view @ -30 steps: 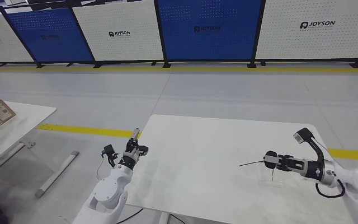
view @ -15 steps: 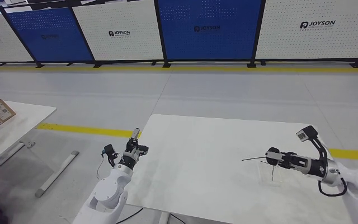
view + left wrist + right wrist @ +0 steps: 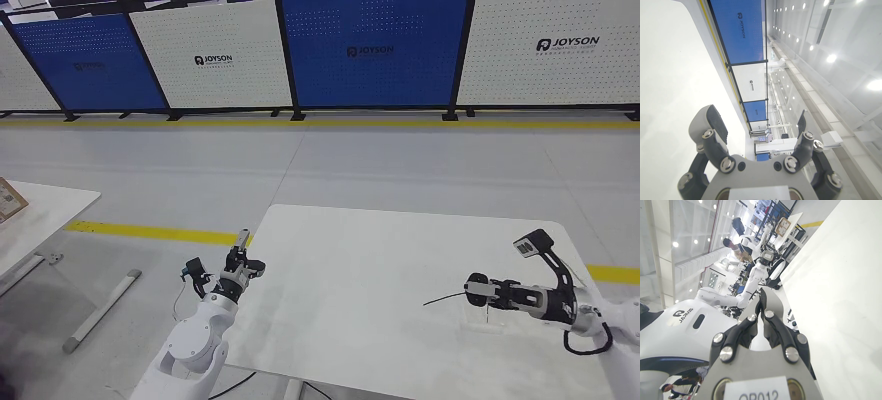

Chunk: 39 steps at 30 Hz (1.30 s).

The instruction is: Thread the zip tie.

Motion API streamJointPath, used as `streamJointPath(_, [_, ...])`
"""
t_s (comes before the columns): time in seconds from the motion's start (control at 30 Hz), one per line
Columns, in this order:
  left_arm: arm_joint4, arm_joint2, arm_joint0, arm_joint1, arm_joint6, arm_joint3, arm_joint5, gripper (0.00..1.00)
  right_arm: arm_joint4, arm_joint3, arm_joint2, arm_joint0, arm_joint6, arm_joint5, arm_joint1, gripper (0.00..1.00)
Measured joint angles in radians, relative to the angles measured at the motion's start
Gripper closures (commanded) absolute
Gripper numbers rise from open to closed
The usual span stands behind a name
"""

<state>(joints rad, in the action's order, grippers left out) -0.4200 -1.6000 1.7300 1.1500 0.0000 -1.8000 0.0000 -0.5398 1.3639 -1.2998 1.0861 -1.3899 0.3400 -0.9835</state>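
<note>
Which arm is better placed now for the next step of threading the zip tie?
The right. The right tool is shut on the zip tie at the right side of the table. The left tool is open and empty at the table's left edge, far from the tie.

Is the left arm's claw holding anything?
No, the left gripper stands wide open and empty, with just the white table and hall visible through the gap.
</note>
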Motion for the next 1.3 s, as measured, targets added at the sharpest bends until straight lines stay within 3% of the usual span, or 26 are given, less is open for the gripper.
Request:
streamJointPath(0.43, [0.0,0.0,0.0,0.0,0.0,0.0,0.0,0.0,0.003,0.004,0.0,0.002,0.005,0.0,0.0,1.0])
streamJointPath(0.67, [0.0,0.0,0.0,0.0,0.0,0.0,0.0,0.0,-0.111,0.121,0.012,0.025,-0.001,0.0,-0.01,1.0])
streamJointPath(0.83, [0.0,0.0,0.0,0.0,0.0,0.0,0.0,0.0,-0.06,0.154,0.028,0.02,0.0,0.0,0.0,1.0])
streamJointPath(1.07, [0.0,0.0,0.0,0.0,0.0,0.0,0.0,0.0,0.094,0.151,0.126,-0.001,0.0,0.0,0.033,1.0])
streamJointPath(1.3, [0.0,0.0,0.0,0.0,0.0,0.0,0.0,0.0,0.135,0.118,0.216,-0.043,0.0,0.0,0.069,1.0])
